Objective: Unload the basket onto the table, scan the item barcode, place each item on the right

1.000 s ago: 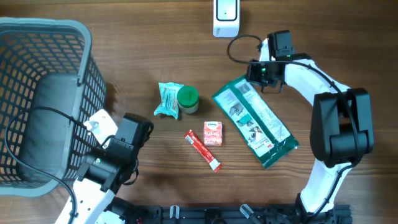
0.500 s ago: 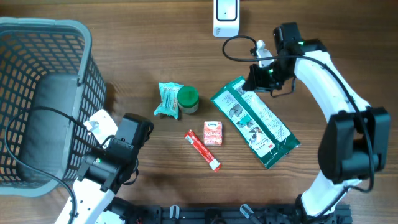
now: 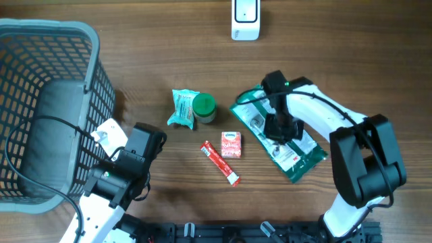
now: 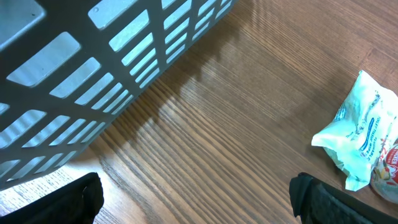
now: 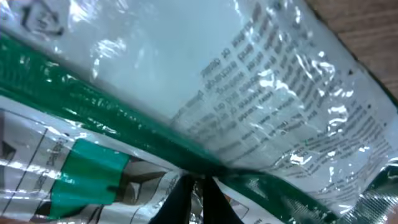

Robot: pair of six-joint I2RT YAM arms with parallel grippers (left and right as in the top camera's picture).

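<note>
Right pincer (image 3: 280,129) stood directly over the pouch (image 3: 255,113), roughly at the middle of its length. The pouch lay flat on the table (image 3: 337,40), right of centre, with its long axis running from 11 o'clock to 5 o'clock. The scanner (image 3: 244,20) sat at the table's 12 o'clock edge, at about 11 o'clock from the pouch and well apart from it.

The right arm was plainly the nearer. The left pincer (image 4: 196,200) was released, fingers wide, down at 8 o'clock beside the basket (image 4: 93,68).

The right wrist view showed what the overhead could not: the fingertips (image 5: 194,186) clenched together against the crinkled film. Whether a fold was nipped between them could not be told. Only the overhead showed the pouch's lie and the scanner. No barcode was legible in any view.
</note>
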